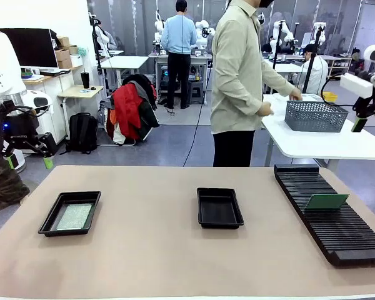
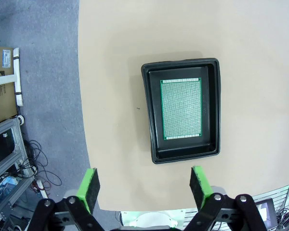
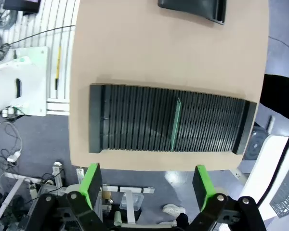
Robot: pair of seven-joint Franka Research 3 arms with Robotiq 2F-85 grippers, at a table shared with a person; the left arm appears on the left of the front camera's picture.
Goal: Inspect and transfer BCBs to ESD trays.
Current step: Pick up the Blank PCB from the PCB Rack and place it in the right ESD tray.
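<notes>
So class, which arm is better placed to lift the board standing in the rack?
Right: the right gripper hangs open over the rack with the upright BCB; the left gripper hangs over the filled tray.

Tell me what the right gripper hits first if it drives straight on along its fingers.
The right gripper would probably meet the black slotted rack, beside the green BCB standing in it; depth unclear.

The counter (image 1: 156,256) is tan, the left ESD tray (image 1: 48,222) and middle ESD tray (image 1: 219,209) are black, one BCB (image 2: 181,109) is green with a pale dotted grid, the other BCB (image 1: 326,201) green against the black ribbed rack (image 1: 337,228), and the left hand (image 2: 143,186) and right hand (image 3: 147,184) are black with green pads (image 2: 90,185).
</notes>
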